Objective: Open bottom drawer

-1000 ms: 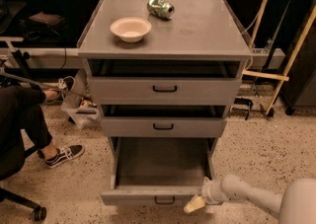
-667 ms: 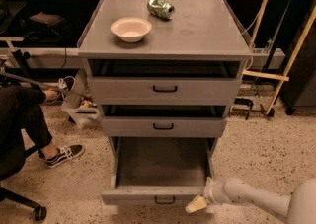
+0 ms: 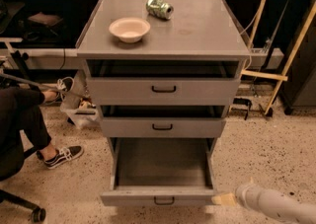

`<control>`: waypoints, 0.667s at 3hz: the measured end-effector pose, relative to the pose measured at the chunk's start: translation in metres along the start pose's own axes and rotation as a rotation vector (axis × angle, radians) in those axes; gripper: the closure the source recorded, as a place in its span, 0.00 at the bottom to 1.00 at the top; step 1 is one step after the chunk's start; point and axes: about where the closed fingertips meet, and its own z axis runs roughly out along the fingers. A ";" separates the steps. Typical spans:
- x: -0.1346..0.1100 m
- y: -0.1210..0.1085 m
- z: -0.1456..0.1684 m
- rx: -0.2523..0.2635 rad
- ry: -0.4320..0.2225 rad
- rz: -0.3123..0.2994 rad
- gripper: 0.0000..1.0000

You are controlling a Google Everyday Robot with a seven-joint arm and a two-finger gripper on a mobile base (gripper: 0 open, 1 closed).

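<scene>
The bottom drawer [image 3: 163, 199] was pulled out, lowest of three, its grey interior exposed. The gripper [image 3: 224, 199] was located beside its right front corner; it was fully open. A bowl [image 3: 129, 29] and can [image 3: 159, 8] were set on the cabinet top [image 3: 197, 30].

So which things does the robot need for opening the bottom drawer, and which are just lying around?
For the job:
bottom drawer, already pulled out
its black handle
the robot's hand, by the drawer front's right end

Just lying about:
bowl and can on the cabinet top
someone's shoe on the floor
</scene>
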 end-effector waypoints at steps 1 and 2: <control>-0.009 -0.029 -0.094 0.174 -0.106 0.168 0.00; -0.038 -0.023 -0.179 0.316 -0.235 0.256 0.00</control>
